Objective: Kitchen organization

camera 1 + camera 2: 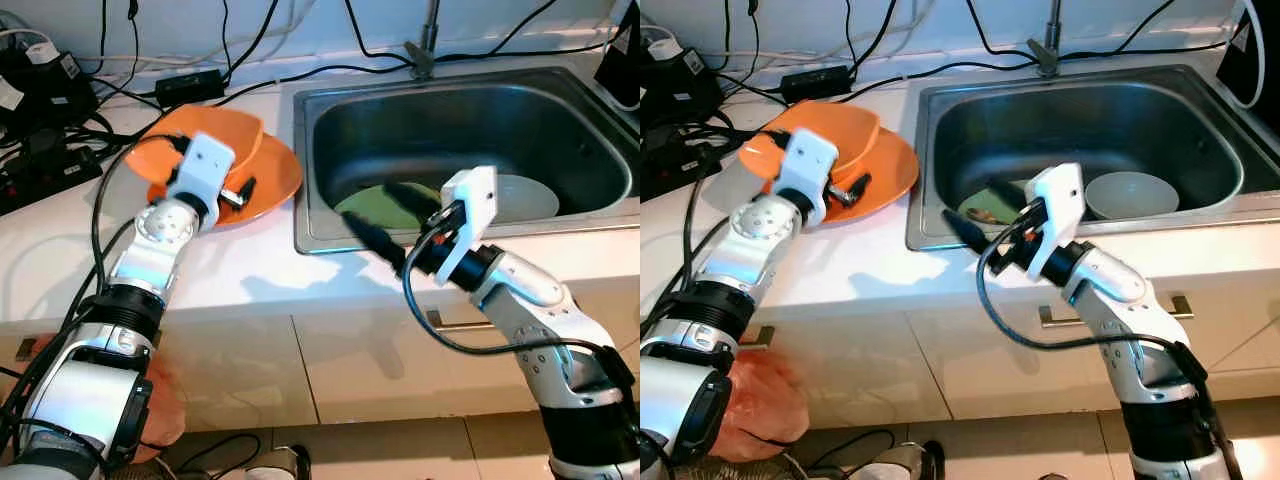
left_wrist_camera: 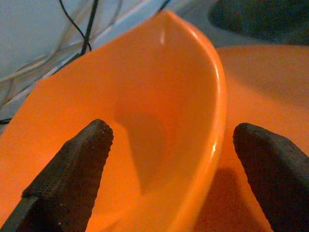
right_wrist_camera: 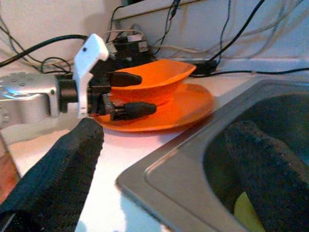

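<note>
Orange bowl half behind left claw

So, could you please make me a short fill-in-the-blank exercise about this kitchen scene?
1. The orange bowl sits on an orange ____.
2. The left gripper has its open fingers on either side of the bowl's ____.
3. The green plate lies inside the ____.
4. The right gripper is open at the sink's ____ edge.

Missing words: plate; rim; sink; front

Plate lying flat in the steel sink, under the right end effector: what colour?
Yellow-green plate, clearest in the left eye view.
</note>
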Robot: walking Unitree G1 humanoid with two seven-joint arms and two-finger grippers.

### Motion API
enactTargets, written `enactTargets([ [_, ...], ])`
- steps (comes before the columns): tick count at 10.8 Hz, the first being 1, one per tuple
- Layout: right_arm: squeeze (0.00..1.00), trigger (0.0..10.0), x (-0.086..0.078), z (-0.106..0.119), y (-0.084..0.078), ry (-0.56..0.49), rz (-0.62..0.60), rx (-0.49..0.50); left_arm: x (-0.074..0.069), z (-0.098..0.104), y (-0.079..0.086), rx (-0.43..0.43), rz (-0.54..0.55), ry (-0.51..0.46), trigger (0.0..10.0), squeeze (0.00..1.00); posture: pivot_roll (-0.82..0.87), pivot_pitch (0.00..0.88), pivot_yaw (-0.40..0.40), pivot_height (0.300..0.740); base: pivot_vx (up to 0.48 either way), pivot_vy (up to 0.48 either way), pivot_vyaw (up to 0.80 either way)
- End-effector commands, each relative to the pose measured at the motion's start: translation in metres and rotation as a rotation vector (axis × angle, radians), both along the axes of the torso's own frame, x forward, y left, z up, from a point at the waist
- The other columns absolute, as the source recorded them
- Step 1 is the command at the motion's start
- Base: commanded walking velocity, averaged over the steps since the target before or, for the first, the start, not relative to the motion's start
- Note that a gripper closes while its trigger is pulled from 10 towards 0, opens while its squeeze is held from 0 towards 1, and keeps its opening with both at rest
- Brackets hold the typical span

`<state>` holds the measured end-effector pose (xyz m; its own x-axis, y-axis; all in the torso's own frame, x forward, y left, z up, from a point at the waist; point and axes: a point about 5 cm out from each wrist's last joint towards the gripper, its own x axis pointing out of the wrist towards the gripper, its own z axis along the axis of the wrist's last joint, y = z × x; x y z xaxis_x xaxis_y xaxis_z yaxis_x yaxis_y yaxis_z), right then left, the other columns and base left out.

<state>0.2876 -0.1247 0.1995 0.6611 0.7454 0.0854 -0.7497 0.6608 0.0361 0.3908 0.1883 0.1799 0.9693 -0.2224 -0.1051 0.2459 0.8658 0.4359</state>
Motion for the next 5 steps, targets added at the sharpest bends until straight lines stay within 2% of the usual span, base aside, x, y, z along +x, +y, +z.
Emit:
enactTargets([
  [1,0.86,10.0,-0.0064,0.0047,0.0053,-0.009,0.05,0.001,0.0017,-0.0002,0.0048,0.057,-0.006,0.021,10.0,0.0,0.13,0.11,0.149,0.74,0.0,0.0,0.0],
  [2,0.36,10.0,-0.0065,0.0054,0.0051,-0.014,0.05,-0.002,0.0022,0.0003,0.0058,0.042,-0.016,0.03,10.0,0.0,0.13,0.11,0.152,0.74,0.0,0.0,0.0],
  [3,0.0,10.0,-0.0066,0.0054,0.0045,-0.014,0.043,-0.003,0.0025,0.0006,0.0055,0.035,-0.045,0.046,0.0,0.0,0.13,0.11,0.152,0.74,0.0,0.0,0.0],
  [5,0.0,10.0,-0.0077,0.005,0.0045,-0.009,0.044,-0.008,0.0032,0.0016,0.0069,0.018,-0.056,0.051,0.0,0.0,0.13,0.108,0.154,0.74,0.0,0.0,0.0],
])
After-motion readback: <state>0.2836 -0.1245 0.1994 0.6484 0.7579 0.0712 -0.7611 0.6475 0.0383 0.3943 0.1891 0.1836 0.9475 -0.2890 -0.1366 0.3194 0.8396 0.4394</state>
